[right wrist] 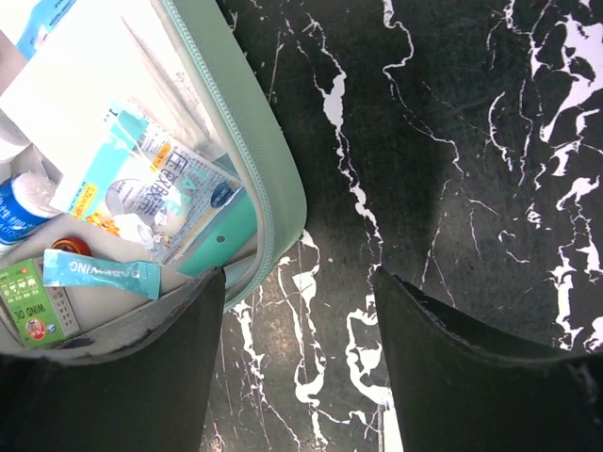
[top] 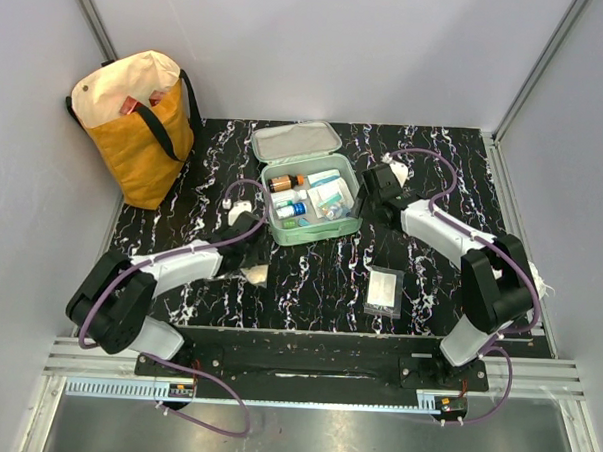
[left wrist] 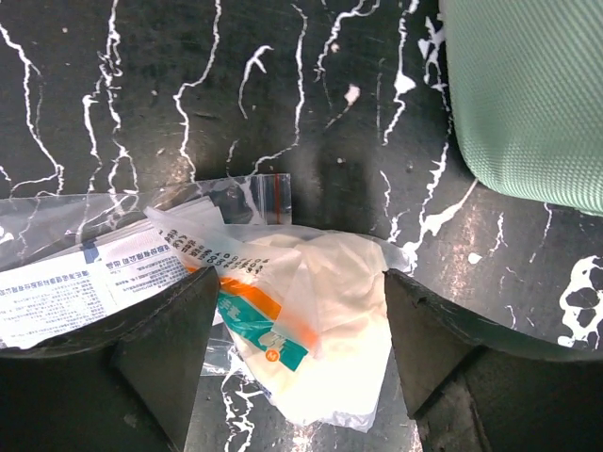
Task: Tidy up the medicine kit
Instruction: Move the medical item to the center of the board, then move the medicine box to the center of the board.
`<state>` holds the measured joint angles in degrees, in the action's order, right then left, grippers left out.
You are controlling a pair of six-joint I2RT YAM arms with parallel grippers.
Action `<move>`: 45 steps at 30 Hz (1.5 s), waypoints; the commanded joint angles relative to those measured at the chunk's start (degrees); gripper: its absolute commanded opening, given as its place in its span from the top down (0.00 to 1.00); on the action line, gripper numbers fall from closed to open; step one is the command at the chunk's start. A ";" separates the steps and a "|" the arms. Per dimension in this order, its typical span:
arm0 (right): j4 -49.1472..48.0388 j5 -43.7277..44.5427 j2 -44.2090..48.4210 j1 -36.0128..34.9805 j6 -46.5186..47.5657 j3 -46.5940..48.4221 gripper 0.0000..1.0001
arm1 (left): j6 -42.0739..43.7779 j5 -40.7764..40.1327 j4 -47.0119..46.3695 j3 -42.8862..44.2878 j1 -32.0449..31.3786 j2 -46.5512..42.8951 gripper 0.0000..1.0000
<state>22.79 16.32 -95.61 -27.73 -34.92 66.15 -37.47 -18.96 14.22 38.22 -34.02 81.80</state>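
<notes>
The medicine kit [top: 350, 220] lies open in the middle of the table, its mint-green lid [top: 297, 141] folded back. Inside are a brown bottle [top: 286, 182], a blue-capped bottle [top: 290, 210] and flat sachets [right wrist: 151, 193]. My left gripper [left wrist: 300, 282] is open, low over the table left of the kit. A white packet with orange and teal print [left wrist: 320, 330] lies between its fingers, in a thin plastic wrap. My right gripper [right wrist: 300, 278] is open beside the kit's right wall [right wrist: 273, 160], with the corner of that wall between its fingers.
A yellow-and-cream tote bag [top: 136, 124] stands at the back left corner. A clear zip bag with a white pad [top: 385, 290] lies at the front right. A clear bag holding a printed leaflet [left wrist: 85, 282] lies under the left finger. Grey walls surround the table.
</notes>
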 commanded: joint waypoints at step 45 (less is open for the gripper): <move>-0.28 -11.40 15.01 0.04 5.04 -14.57 0.35 | 10.76 44.09 -0.69 42.36 22.07 20.92 0.01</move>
<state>14.35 3.97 -83.15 -27.66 -31.79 49.98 -24.73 18.37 16.32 73.21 -12.62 97.01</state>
